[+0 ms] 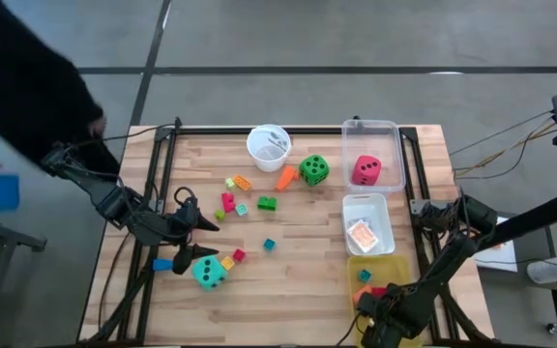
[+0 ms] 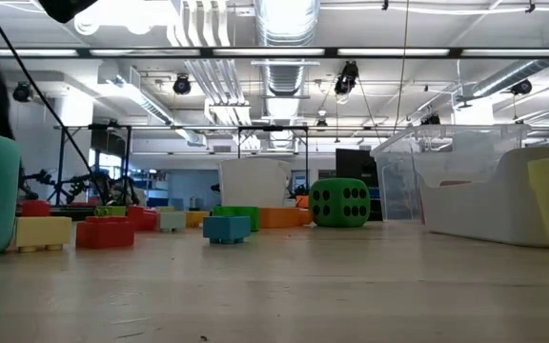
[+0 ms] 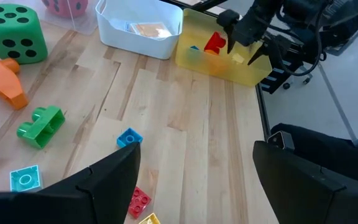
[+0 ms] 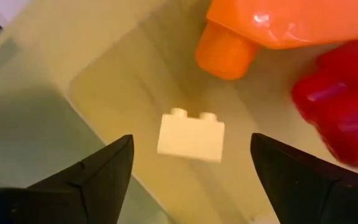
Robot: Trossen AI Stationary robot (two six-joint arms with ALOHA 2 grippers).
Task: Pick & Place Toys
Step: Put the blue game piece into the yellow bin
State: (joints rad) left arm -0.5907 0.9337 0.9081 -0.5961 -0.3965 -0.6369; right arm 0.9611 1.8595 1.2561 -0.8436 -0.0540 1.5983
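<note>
My right gripper (image 1: 380,307) hangs open, pointing down into the yellow bin (image 1: 383,269) at the near right. A pale yellow block (image 4: 190,134) lies on the bin floor between its fingers, untouched, beside an orange piece (image 4: 278,25) and a red piece (image 4: 340,118). My left gripper (image 1: 206,237) stands open above the table's left, near the teal die (image 1: 210,272). The green die (image 1: 314,170) rests on the table. The red-pink die (image 1: 366,170) sits in the clear bin (image 1: 395,130). A card pack (image 1: 361,235) lies in the white bin (image 1: 385,208).
Small blocks lie scattered mid-table: green (image 1: 267,203), pink-red (image 1: 228,201), teal (image 1: 270,245), blue (image 1: 162,263), and an orange piece (image 1: 285,177). A white cup (image 1: 269,145) stands at the far edge. A person's dark sleeve (image 1: 17,87) shows beyond the far left corner.
</note>
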